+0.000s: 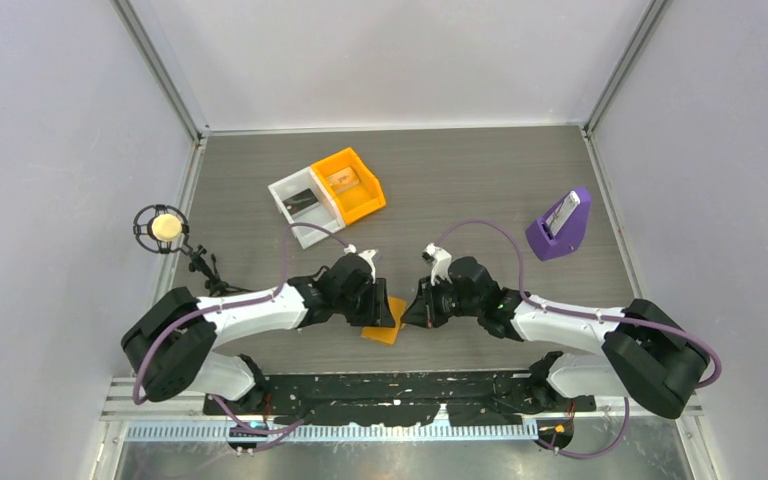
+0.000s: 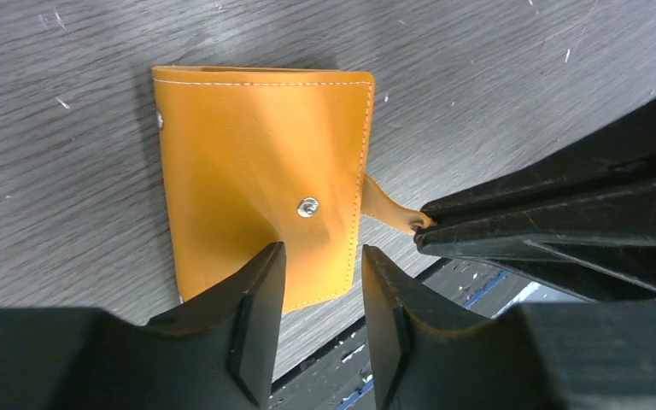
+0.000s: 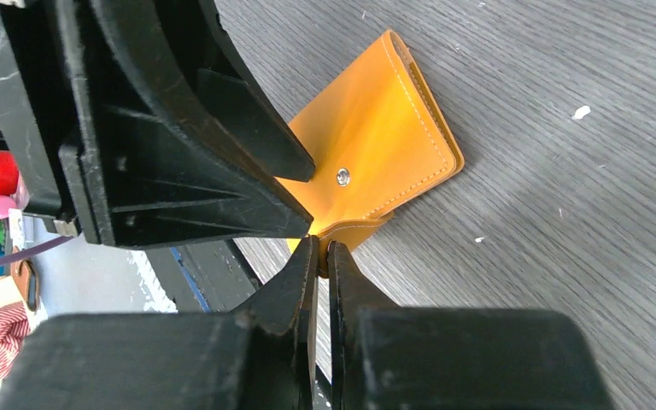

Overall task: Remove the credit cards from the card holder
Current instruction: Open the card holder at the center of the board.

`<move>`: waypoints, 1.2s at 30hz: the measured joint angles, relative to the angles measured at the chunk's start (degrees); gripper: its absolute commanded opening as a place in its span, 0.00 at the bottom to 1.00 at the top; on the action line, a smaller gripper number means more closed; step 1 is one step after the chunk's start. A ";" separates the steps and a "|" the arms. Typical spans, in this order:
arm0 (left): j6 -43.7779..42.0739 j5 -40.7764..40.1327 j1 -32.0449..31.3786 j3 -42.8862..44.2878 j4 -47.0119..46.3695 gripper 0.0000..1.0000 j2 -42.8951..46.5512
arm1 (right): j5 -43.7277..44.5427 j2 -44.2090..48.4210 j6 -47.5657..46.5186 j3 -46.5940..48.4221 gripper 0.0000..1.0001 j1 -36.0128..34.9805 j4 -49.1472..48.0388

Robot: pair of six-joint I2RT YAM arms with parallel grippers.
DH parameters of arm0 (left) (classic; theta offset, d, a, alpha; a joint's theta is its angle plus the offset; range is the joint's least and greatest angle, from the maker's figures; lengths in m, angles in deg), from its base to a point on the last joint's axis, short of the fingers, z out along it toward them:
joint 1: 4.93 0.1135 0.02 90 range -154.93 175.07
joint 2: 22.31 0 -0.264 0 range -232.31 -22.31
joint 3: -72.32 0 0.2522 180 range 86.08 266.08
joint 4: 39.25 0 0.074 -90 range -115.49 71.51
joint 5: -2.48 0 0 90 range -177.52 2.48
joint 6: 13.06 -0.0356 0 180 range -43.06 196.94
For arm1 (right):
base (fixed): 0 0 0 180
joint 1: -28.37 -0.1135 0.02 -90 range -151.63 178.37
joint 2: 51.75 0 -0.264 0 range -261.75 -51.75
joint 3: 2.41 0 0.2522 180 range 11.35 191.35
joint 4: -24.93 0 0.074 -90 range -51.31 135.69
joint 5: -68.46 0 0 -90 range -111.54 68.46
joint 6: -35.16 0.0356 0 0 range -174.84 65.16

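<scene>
The card holder (image 2: 256, 154) was a closed, flat orange wallet with pale stitching along its edges, a metal snap stud (image 2: 308, 206) on its cover and a narrow strap tab (image 2: 383, 203) projecting from one side. It lay on the grey table (image 1: 480, 190) toward 6 o'clock in the overhead view, between the two arms. The right gripper (image 3: 320, 250), at 3 o'clock of the holder, was clenched on the tab's tip. The left gripper (image 2: 320, 256), at 9 o'clock, stood partly spread over the holder's edge. Whether its pads touched the cover could not be told.
</scene>
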 measured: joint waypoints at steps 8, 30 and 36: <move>0.68 -0.13 -0.17 0.00 -0.96 0.37 -1.92 | 1.18 1.60 -1.25 -0.37 0.05 0.57 3.19; 0.46 -7.02 -1.20 0.00 6.91 0.72 5.18 | 2.89 6.19 -3.34 -1.75 0.05 6.58 10.23; -1.75 -9.11 -1.20 0.39 8.96 0.79 10.32 | -2.19 10.80 -1.62 -0.17 0.05 6.54 9.73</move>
